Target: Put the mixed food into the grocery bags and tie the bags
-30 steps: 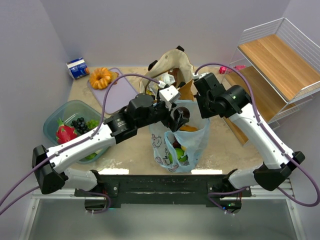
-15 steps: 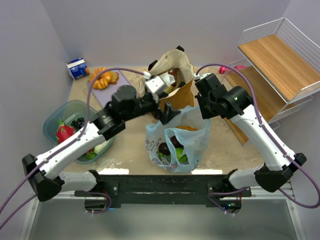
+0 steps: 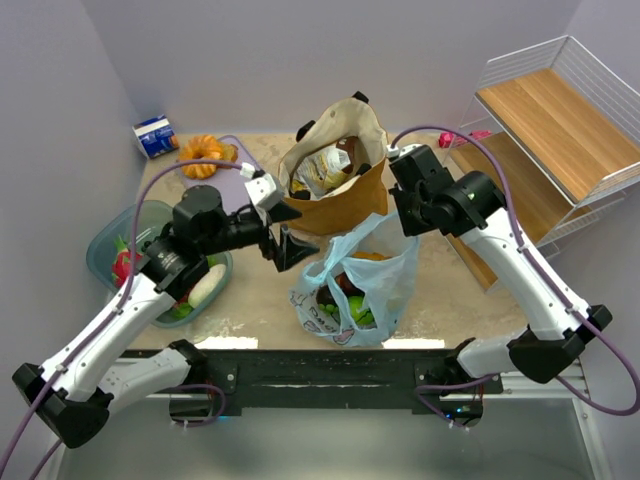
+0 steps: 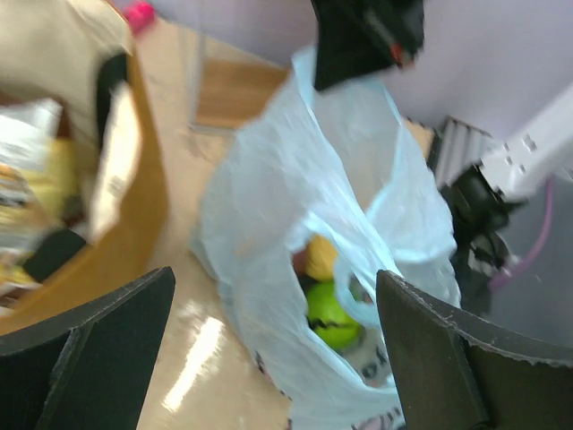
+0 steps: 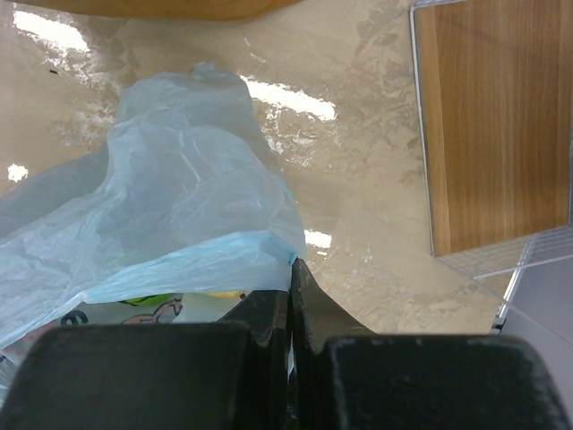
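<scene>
The right gripper [image 5: 291, 279] has its jaws pinched tight on one handle of the light-blue plastic bag [image 3: 372, 280], which sits on the desk [image 3: 255, 300] just in front of the tan tote [image 3: 335, 210]. The left gripper [image 3: 286, 247] hangs beside the bag, jaws wide, holding nothing. Here's the danger: only one side is held, so a pull could tip the bag and roll the green apple [image 4: 329, 315] out. The thin film could also slip or tear.

You had bright, even light from above; white glare patches sat on the glossy beige stone counter [image 5: 358, 152]. Your left wrist view was motion-blurred, smearing the mustard-tan fabric tote [image 4: 125, 242].
</scene>
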